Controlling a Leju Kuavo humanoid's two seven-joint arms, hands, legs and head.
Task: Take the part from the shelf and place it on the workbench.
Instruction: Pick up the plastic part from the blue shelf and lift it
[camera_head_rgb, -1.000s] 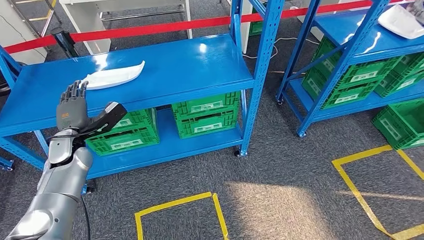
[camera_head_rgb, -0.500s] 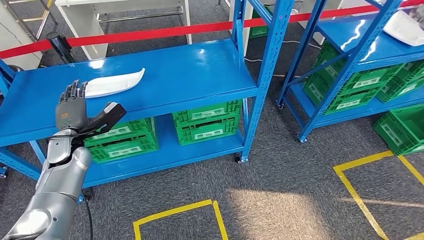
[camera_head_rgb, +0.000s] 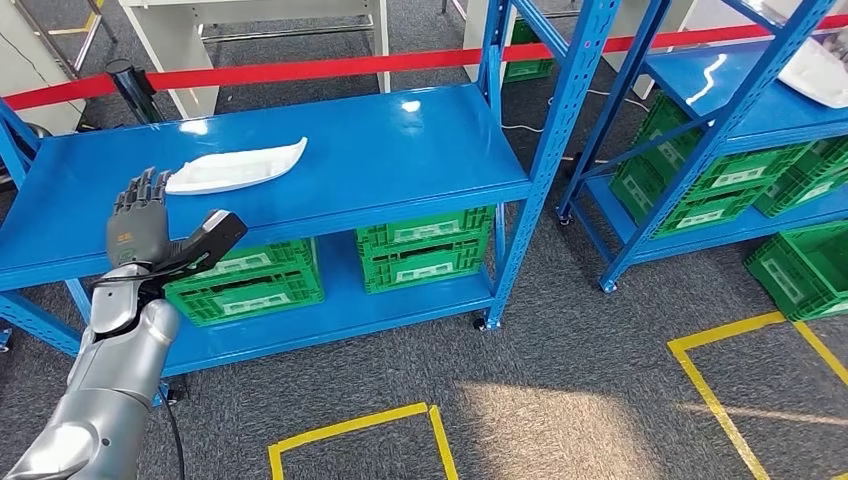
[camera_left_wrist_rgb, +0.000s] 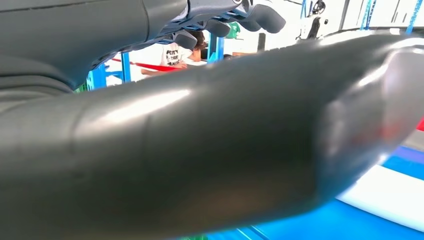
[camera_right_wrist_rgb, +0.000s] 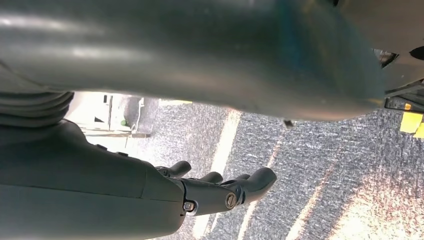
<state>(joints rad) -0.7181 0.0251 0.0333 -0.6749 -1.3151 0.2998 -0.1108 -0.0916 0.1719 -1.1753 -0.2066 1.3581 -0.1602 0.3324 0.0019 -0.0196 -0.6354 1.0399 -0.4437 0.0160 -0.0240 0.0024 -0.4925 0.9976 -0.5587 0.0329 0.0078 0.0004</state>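
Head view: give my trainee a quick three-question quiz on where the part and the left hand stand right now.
1. True or false: the left hand already holds the white part.
2. What stands under the blue shelf top that carries the part? A) green crates B) cardboard boxes C) red buckets
3. Fill in: the left hand's fingers are spread and point toward the ___ end of the part.

Key:
1. False. The hand is open, short of the part; no touch shows.
2. A. Green crates sit on the lower shelf.
3. Near (left) end, the one closest to the hand.
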